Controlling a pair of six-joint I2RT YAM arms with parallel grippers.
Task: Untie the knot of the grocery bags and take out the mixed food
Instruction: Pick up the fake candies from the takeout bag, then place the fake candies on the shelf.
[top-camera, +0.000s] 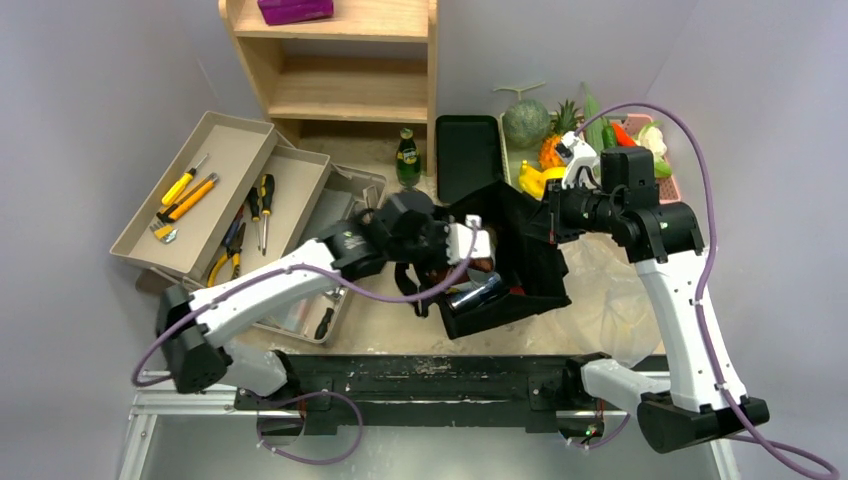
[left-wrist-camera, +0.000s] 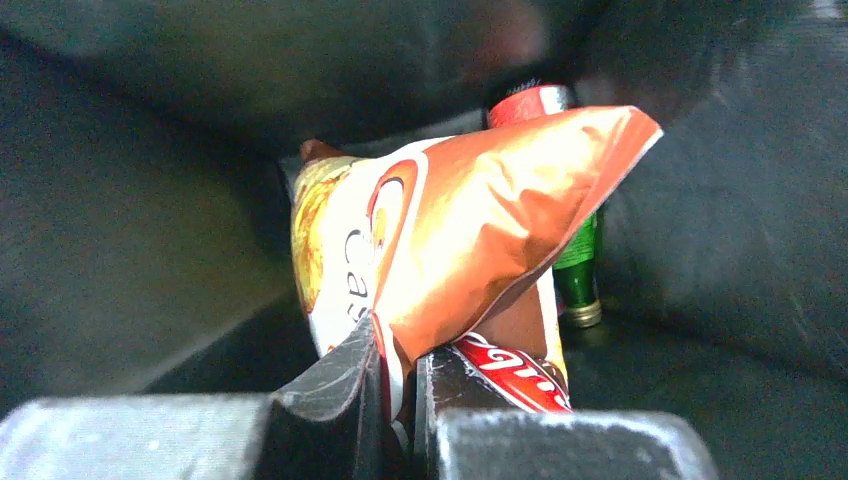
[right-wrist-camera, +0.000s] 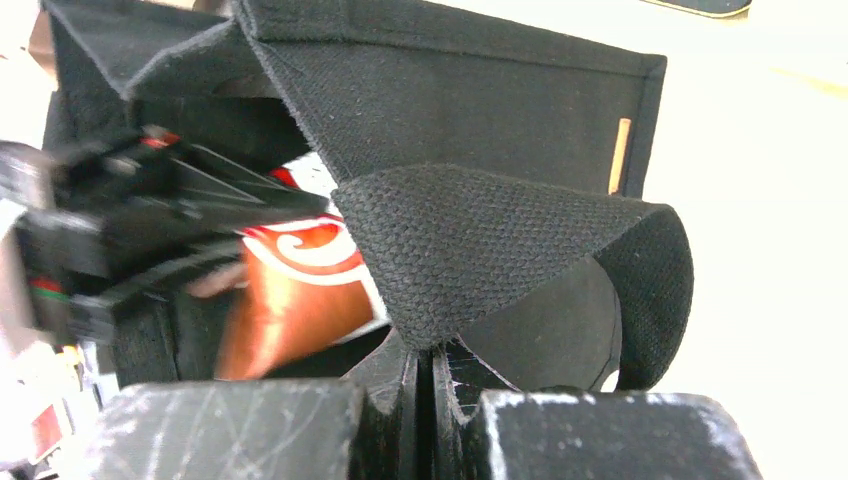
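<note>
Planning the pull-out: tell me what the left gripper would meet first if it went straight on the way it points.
The left gripper is shut on the chip packet; straight ahead, the packet would likely press into the green bottle behind it, though depth is unclear.

One black bag (top-camera: 520, 250), one chip packet (left-wrist-camera: 470, 220). Two tan trays (top-camera: 225, 150), one black tray (top-camera: 468, 155), one pink basket (top-camera: 668, 187), one shelf (top-camera: 340, 95). Two green bottles (top-camera: 407, 157), counting one inside the bag.
</note>
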